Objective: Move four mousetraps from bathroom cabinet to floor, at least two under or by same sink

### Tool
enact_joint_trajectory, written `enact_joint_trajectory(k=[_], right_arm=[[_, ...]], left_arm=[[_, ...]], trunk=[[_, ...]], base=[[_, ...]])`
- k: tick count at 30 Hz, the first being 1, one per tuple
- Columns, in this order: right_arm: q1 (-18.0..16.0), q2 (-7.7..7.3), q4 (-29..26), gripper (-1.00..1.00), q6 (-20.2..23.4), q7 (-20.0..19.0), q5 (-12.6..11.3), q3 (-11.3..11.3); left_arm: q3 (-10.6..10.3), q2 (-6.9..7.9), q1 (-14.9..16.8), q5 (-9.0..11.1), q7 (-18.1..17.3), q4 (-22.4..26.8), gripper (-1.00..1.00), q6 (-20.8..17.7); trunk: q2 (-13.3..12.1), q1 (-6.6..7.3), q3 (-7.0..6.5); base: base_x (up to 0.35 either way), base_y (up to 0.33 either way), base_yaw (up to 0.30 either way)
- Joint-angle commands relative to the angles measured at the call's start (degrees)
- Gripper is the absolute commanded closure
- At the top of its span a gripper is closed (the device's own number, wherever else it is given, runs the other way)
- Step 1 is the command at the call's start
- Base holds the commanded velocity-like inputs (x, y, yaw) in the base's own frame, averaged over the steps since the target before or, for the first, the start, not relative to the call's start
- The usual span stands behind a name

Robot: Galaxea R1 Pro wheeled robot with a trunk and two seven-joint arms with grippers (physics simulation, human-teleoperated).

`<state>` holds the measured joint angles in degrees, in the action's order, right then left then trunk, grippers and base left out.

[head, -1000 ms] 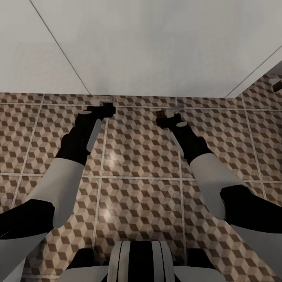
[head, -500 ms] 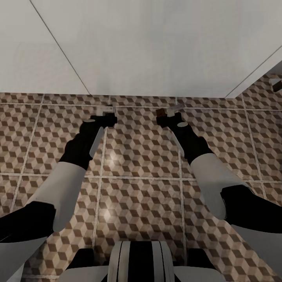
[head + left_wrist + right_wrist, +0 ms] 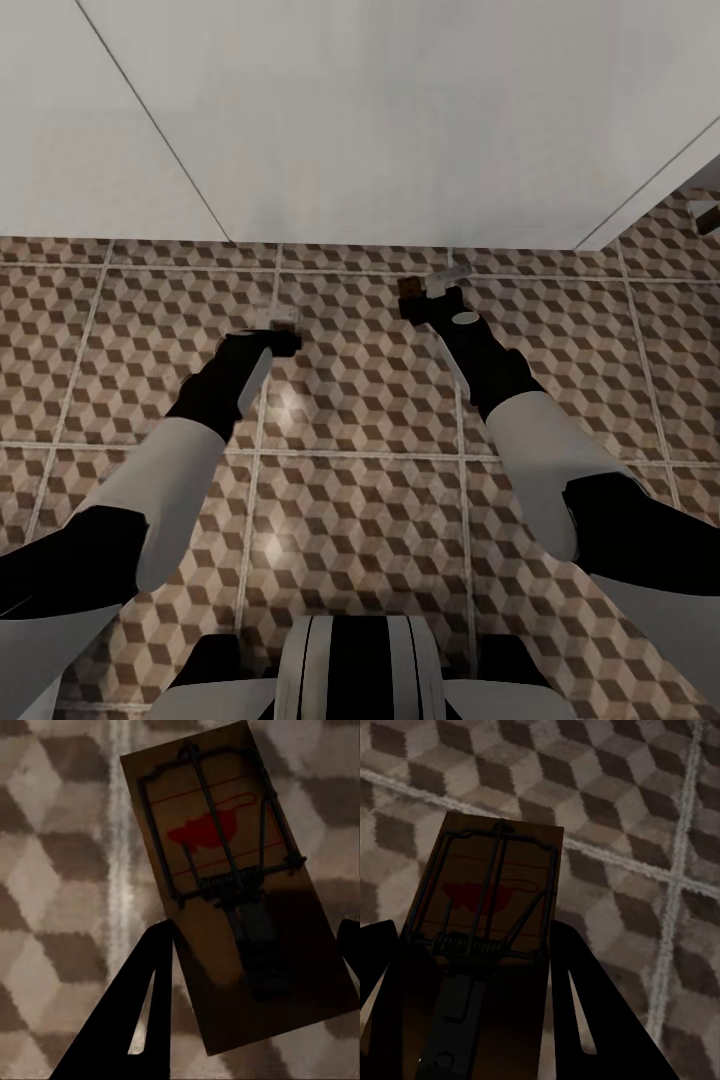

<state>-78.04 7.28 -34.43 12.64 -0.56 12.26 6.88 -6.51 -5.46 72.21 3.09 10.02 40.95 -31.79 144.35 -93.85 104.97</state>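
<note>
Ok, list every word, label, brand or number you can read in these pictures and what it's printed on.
None to read.
Mousetrap in the left gripper: a red blotch and thin red lines, no letters.
Mousetrap in the right gripper: a red blotch too, no text.
Floor tiles: cube pattern, no writing.
Wall: plain white.

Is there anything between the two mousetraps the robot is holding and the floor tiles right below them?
Nothing visible. The left tool holds one mousetrap and the right tool holds another mousetrap; beneath both, the wrist views show bare patterned bathroom floor. The white wall stands farther ahead.
</note>
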Motion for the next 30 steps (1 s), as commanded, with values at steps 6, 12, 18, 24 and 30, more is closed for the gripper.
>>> enact_joint_trajectory(k=[6,12,18,24,30], right_arm=[[0.0,0.01,-0.2,1.00,0.4,-0.1,0.4,0.0],[0.0,0.09,-0.2,1.00,0.4,-0.1,0.4,0.1],[0.1,0.05,-0.2,1.00,0.4,-0.1,0.4,0.0],[0.2,-0.10,-0.4,1.00,0.1,-0.1,0.5,0.0],[0.5,-0.30,-0.5,1.00,-4.3,-0.4,0.5,0.0]], left_arm=[[-0.2,0.01,0.1,0.4,0.5,-1.3,1.00,-0.4],[-0.2,0.01,0.1,0.4,0.4,-1.2,1.00,-0.3],[-0.4,0.04,0.1,0.4,-0.3,1.5,1.00,0.0],[-0.6,0.09,0.0,0.4,-1.6,5.9,1.00,-0.1],[-0.3,0.01,0.0,0.4,-1.7,2.6,1.00,-0.2]], trunk=[[0.0,0.01,0.03],[0.0,0.01,0.03],[0.0,0.01,0.03],[0.0,0.01,0.03],[0.0,0.01,0.03]], base=[[0.000,0.000,0.000],[0.000,0.000,0.000],[0.000,0.000,0.000],[0.000,0.000,0.000],[0.000,0.000,0.000]])
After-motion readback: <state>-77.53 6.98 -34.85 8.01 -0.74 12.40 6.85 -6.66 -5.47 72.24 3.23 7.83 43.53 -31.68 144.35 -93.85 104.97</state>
